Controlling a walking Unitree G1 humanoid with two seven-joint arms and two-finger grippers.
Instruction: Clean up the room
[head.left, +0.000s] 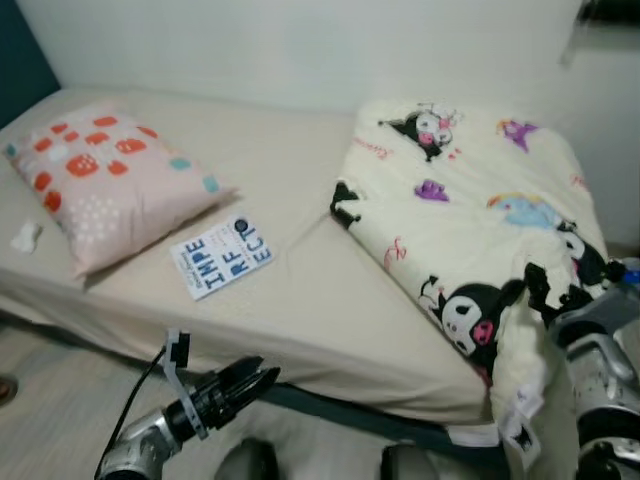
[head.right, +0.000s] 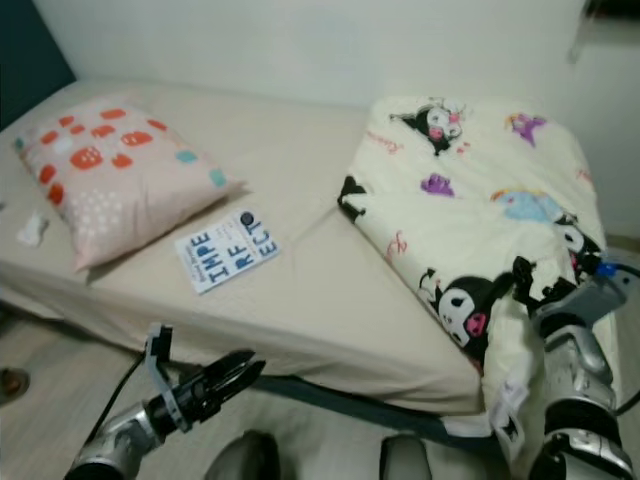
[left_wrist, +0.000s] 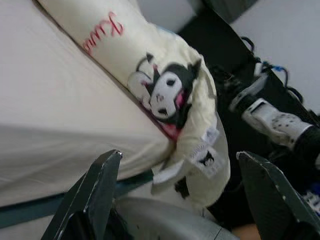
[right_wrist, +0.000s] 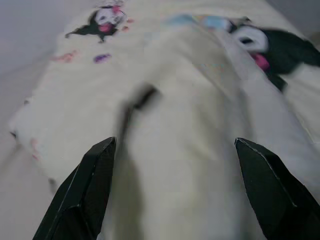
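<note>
A cream blanket (head.left: 470, 190) printed with cartoon characters lies bunched on the right half of the bed (head.left: 300, 290), one corner hanging over the front right edge. My right gripper (right_wrist: 175, 142) is open at that hanging corner, and blanket cloth spreads between and beyond its fingers. My left gripper (head.left: 262, 378) is open and held low in front of the bed's front edge, touching nothing. A pink pillow (head.left: 105, 180) with red and orange spots lies at the left. A white and blue booklet (head.left: 221, 256) lies flat beside it.
A small crumpled white scrap (head.left: 25, 236) lies on the sheet at the far left. A white wall (head.left: 300, 40) runs behind the bed. The dark bed frame (head.left: 330, 410) shows under the mattress, with light floor (head.left: 60, 400) in front.
</note>
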